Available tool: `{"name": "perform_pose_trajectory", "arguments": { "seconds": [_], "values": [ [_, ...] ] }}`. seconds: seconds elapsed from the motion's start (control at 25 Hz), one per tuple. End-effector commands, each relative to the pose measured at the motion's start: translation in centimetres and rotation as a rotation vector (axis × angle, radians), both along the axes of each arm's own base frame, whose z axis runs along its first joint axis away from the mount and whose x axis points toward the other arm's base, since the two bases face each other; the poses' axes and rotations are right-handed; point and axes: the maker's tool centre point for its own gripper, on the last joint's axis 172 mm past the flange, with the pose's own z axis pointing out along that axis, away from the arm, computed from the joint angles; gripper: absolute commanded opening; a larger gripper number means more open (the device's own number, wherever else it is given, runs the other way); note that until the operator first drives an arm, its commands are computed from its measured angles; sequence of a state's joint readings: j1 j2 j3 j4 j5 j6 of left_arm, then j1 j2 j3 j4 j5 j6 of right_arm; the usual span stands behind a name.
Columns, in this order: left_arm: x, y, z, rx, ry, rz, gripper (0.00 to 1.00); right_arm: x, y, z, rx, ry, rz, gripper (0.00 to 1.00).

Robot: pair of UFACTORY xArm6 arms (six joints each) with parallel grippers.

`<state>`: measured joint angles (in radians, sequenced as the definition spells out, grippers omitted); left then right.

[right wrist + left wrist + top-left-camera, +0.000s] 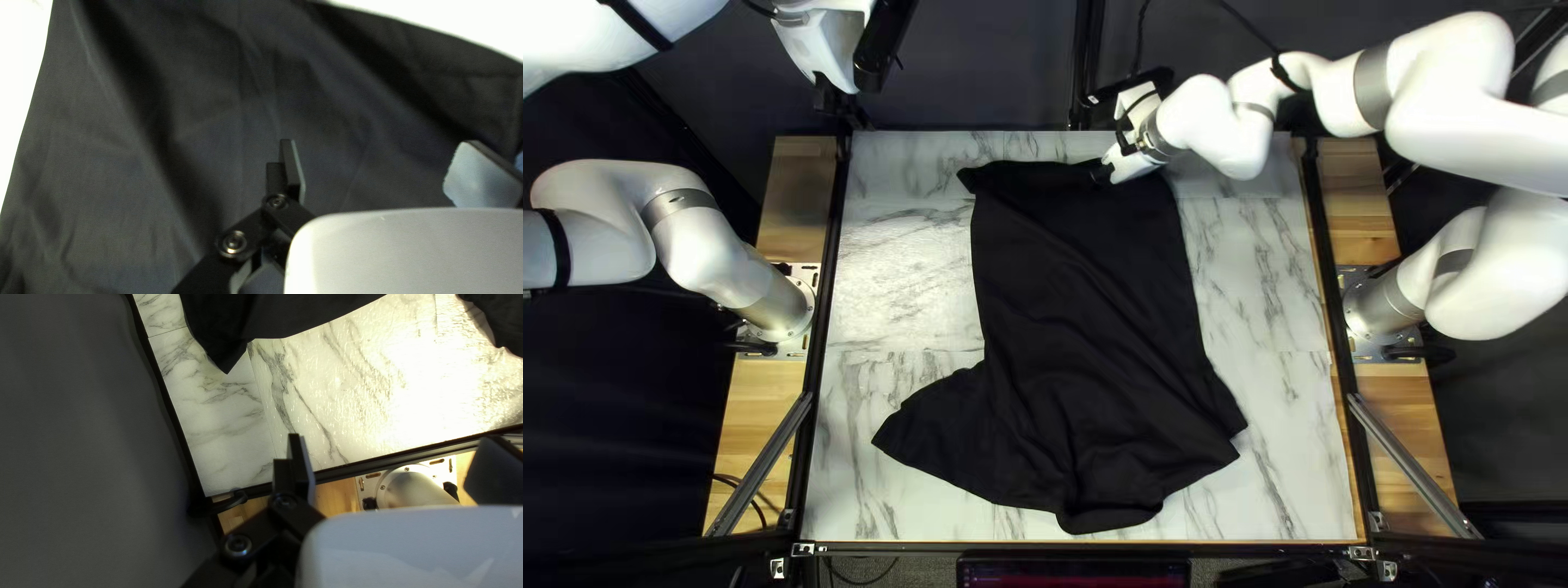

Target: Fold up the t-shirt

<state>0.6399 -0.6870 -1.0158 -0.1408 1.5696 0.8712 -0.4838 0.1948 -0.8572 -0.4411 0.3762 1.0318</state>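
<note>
I'm looking down on a marble-patterned desk (899,256), with the white right arm (1448,98) reaching in over its far right part and the left arm (665,218) rising from its left edge. The black t-shirt (1078,327) lies rumpled over the middle, from near the far edge almost to the near edge; a sleeve-like flap (942,430) spreads out at the left of the top left view, and creases run slantwise through the body. My left gripper (837,100) is up by the desk's far left corner, apart from the cloth, its fingers wide and empty. My right gripper (1100,172) is at the shirt's far end, its fingers also wide, dark fabric behind them; whether they touch it, I can't tell.
</note>
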Motion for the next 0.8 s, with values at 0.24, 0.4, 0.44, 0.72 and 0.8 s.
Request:
{"name": "perform_pose_trajectory", "arguments": {
  "seconds": [0.24,0.4,0.44,0.72,0.8],
  "values": [
    [0.0,0.0,0.0,0.0,0.0,0.0,1.0,-3.6,0.3,0.3,-0.002,0.031,-0.086,1.0],
    [0.0,0.0,0.0,0.0,0.0,0.0,1.0,-4.0,0.2,-0.3,0.008,0.035,-0.101,1.0],
    [0.0,0.0,0.0,0.0,0.0,0.0,1.0,-4.0,0.2,-0.3,0.008,0.035,-0.102,1.0],
    [0.0,0.0,0.0,0.0,0.0,0.0,1.0,-4.0,0.2,-0.3,0.008,0.035,-0.102,1.0],
    [0.0,0.0,0.0,0.0,0.0,0.0,1.0,-4.1,0.0,-1.0,0.018,0.043,-0.083,1.0]
  ]
}}
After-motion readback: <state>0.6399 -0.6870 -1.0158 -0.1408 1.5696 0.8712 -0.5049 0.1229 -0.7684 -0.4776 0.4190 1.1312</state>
